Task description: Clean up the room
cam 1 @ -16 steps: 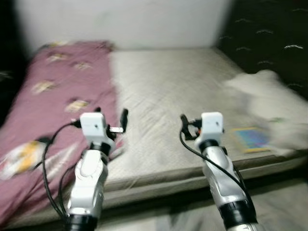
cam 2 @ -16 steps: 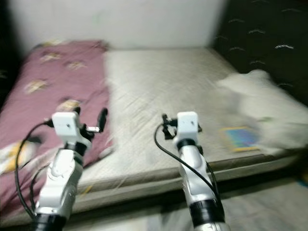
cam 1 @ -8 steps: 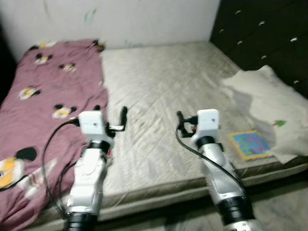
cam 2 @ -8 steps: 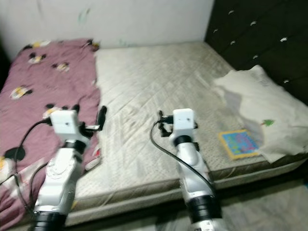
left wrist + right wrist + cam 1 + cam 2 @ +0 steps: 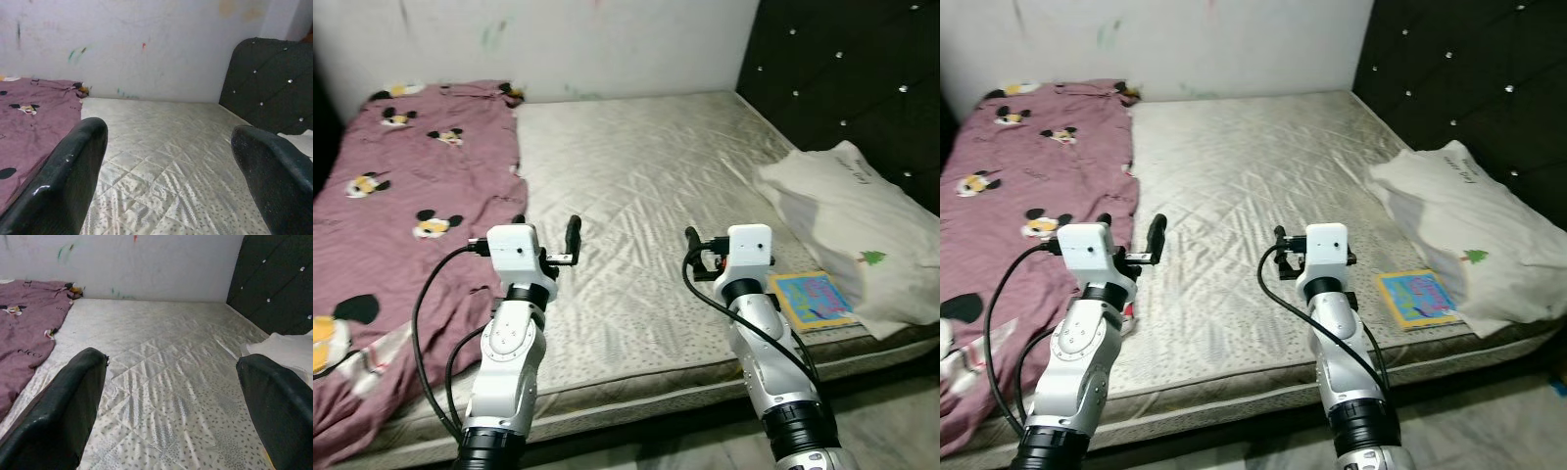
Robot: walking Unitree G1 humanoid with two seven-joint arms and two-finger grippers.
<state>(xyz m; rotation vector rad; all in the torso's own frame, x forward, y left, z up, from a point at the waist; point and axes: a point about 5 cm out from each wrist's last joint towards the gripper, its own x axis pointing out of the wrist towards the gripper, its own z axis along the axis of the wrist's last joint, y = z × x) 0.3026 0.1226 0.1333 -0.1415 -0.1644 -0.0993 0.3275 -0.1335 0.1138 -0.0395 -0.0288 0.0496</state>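
Fingers (image 5: 63,181) on both my grippers stood spread and empty above the bed (image 5: 636,196); right of them lay one pillow (image 5: 847,230) and one colourful book (image 5: 813,299), one maroon blanket (image 5: 396,206) left.

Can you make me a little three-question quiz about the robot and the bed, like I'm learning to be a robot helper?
1. True or false: the maroon blanket with cartoon mice covers the robot's left part of the mattress.
2. What lies right beside the white pillow, near the mattress edge?
A. a colourful book
B. a shoe
C. a cup
3. Fill in: the left gripper and the right gripper both hover over the mattress with their fingers ____.

Key: 1 true; 2 A; 3 open, holding nothing.
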